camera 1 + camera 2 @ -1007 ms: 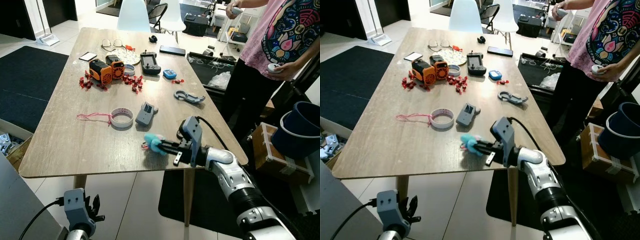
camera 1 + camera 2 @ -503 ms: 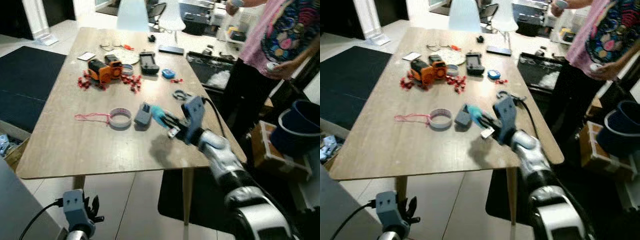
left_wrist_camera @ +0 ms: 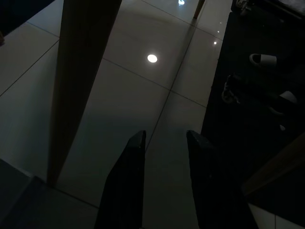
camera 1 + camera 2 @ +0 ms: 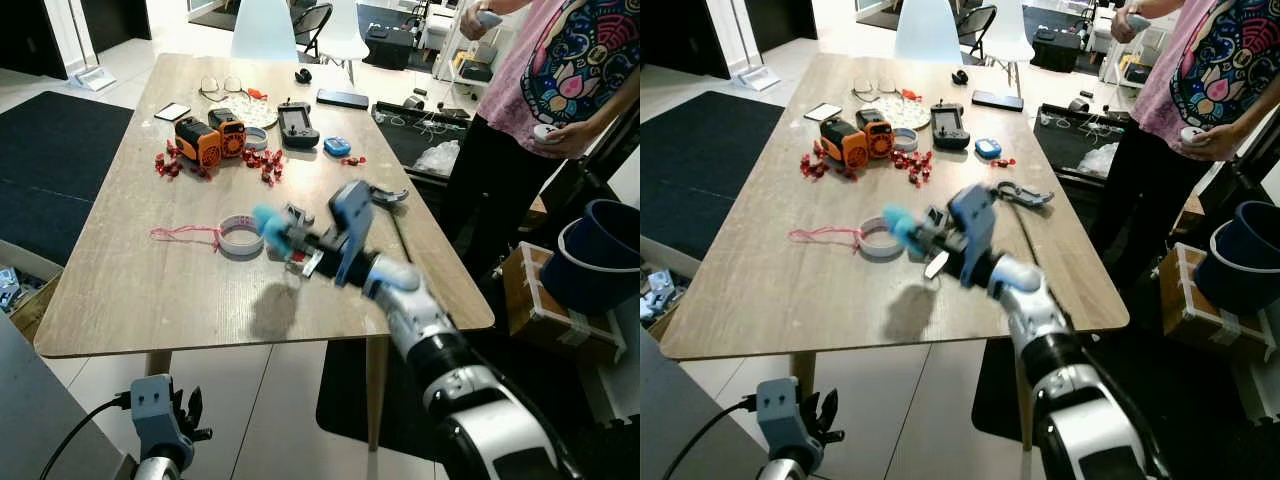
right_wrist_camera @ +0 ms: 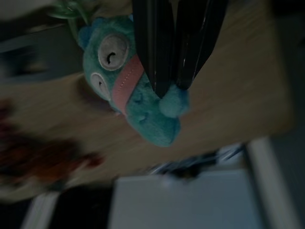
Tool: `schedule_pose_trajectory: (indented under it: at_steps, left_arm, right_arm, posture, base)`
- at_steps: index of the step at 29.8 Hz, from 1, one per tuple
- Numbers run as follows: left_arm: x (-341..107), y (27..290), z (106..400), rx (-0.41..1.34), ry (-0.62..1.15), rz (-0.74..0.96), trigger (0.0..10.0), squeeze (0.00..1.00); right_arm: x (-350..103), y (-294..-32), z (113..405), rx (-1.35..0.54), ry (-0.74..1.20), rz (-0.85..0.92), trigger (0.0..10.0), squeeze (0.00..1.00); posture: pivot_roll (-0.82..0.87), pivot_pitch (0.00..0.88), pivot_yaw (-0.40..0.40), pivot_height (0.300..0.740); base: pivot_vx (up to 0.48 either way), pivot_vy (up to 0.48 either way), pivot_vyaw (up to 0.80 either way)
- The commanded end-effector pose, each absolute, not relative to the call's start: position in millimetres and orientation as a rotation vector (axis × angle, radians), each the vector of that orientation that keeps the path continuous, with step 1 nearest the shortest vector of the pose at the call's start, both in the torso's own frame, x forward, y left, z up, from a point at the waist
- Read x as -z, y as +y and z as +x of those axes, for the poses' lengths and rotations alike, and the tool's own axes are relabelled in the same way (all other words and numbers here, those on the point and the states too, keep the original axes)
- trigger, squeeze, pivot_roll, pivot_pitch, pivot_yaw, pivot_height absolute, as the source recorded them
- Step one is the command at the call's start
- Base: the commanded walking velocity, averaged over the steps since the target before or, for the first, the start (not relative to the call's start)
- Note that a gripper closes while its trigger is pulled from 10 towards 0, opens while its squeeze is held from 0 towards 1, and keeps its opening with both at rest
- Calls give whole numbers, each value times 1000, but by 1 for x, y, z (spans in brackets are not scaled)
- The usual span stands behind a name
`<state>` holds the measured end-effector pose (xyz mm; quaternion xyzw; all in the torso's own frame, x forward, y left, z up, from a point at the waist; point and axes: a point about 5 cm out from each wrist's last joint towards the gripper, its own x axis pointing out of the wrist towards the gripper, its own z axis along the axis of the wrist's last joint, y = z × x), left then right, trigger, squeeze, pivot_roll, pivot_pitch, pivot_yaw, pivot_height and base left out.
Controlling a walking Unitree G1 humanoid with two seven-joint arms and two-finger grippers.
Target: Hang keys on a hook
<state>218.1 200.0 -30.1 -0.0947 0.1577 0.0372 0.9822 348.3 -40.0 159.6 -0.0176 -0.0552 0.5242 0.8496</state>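
Teal plush keychain (image 5: 131, 95) with pink mouth band, black hand (image 5: 178, 71) fingers.

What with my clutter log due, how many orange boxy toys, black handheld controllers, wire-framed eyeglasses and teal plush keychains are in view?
Orange boxy toys: 2
Black handheld controller: 1
Wire-framed eyeglasses: 1
Teal plush keychain, held above the table: 1
Total: 5

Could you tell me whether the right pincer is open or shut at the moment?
Shut: the right pincer has its two black fingers pressed together on the teal plush keychain, held above the table.
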Motion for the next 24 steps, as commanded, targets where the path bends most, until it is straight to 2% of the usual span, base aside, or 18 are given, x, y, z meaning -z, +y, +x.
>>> schedule_pose_trajectory:
  at_steps: [1,7,20,21,24]
  left_arm:
    - [35,194,212,-68,336,-199,10000,0]
    - [35,193,213,-66,335,-197,10000,0]
    - [35,193,213,-66,336,-197,10000,0]
    - [35,194,213,-65,337,-196,10000,0]
    - [35,194,213,-63,337,-195,10000,0]
  right_arm:
    - [-159,-40,346,-1121,-133,-52,0,0]
    - [-148,-30,334,-1185,-125,-52,0,0]
    - [-143,-29,331,-1195,-112,-59,0,0]
    - [-144,-30,332,-1187,-109,-62,10000,1000]
    - [-145,-34,338,-1130,-110,-97,10000,1000]
  posture:
    - [61,71,-82,740]
    - [62,73,-84,740]
    - [63,73,-84,740]
    - [61,67,-81,740]
    - [61,65,-81,740]
  base:
    - [0,0,0]
    - [0,0,0]
    - [0,0,0]
    - [0,0,0]
    - [0,0,0]
